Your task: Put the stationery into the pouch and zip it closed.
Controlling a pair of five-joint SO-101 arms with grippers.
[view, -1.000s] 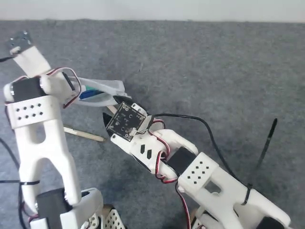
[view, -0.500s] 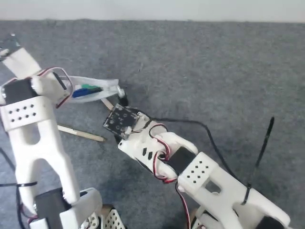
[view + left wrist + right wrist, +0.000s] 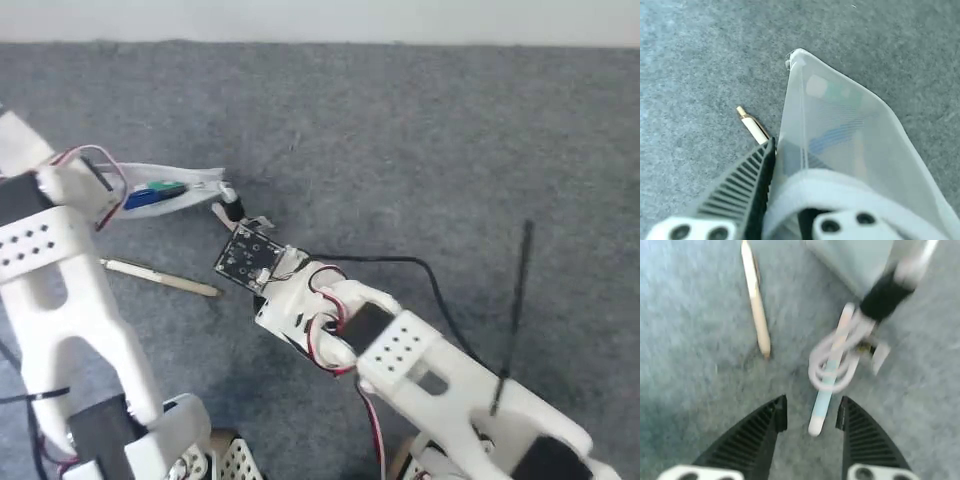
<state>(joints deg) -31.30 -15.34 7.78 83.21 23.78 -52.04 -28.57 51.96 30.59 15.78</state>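
Grey carpet (image 3: 450, 150) carries the pale pen (image 3: 821, 400), overlapped by the cord loop (image 3: 812, 367) of the pouch (image 3: 840, 125), just ahead of the right gripper (image 3: 812, 402), jaws parted, so closing could snag that cord and tug the pouch from the left gripper (image 3: 782, 170) clamped on it.

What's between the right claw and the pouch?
A pale blue-and-white pen and a loop of white cord lie there, seen in the right wrist view.

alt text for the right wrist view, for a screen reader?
The right gripper, jaws open, hangs over grey carpet just short of a pale blue-and-white pen overlapped by a white cord loop. A cream pen lies alongside, and the pouch corner with its black zip pull sits beyond.
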